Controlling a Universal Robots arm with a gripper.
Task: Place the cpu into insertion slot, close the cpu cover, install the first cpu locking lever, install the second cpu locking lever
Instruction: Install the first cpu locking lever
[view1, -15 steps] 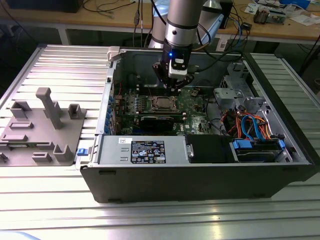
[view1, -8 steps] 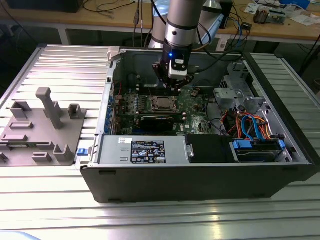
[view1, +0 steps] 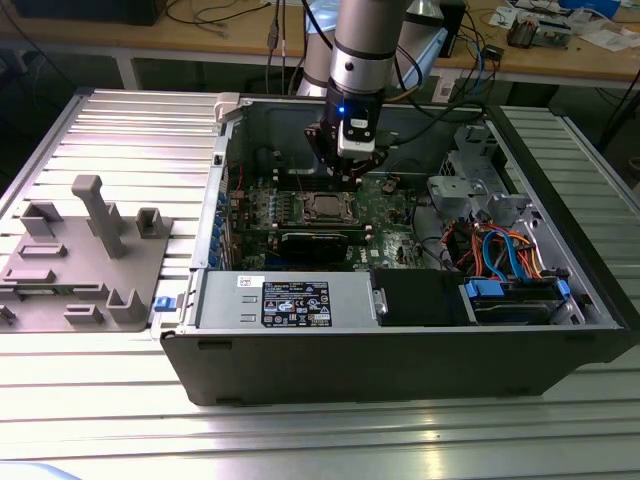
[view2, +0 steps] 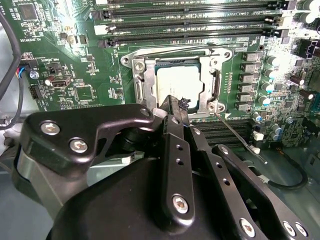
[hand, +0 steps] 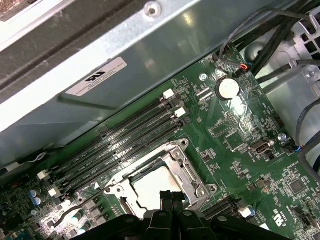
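Gripper (view2: 175, 102) fingers drawn together, nothing seen held, tips poised over cpu cover (view2: 142, 82) edge. Computer case (view1: 400, 370) open, motherboard (view2: 75, 65) exposed. Cover lowered over cpu (view2: 180, 80), seated in insertion slot (view2: 216, 82). Locking lever (view2: 240, 137) standing free at slot corner. Risk judged: lever slipped by narrow tips, sprung back, motherboard scratched.

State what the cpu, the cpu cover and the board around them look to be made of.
The cpu: seemingly bare metal top, matte pale silver, glare-washed. The cpu cover: stamped sheet metal, brighter silvery finish, sharp highlights along its edges. The circuit board: probably laminate under glossy green coating, with fine traces showing.
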